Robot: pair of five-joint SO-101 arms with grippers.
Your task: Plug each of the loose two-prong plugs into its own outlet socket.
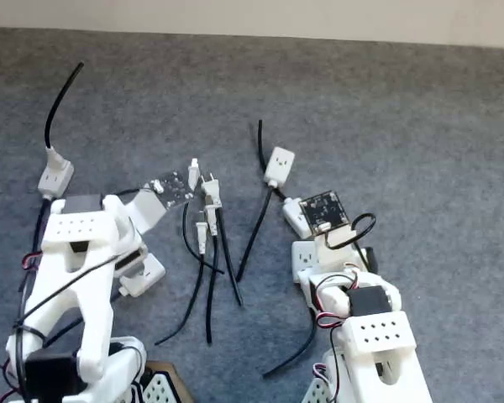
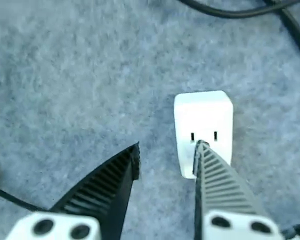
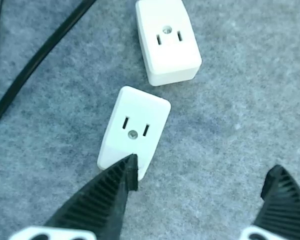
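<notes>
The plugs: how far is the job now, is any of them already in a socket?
Done: one plug is in the socket at the far left. The loose plugs lie together on the carpet, none plugged in. In hand: the left gripper is open at one empty socket; the right gripper is open near two empty sockets, holding nothing. Left: the four loose plugs.

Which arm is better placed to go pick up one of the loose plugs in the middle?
Left, probably. The left gripper, open beside a single socket, is nearer the loose plugs. The right gripper, open over two sockets, is farther from them.
</notes>
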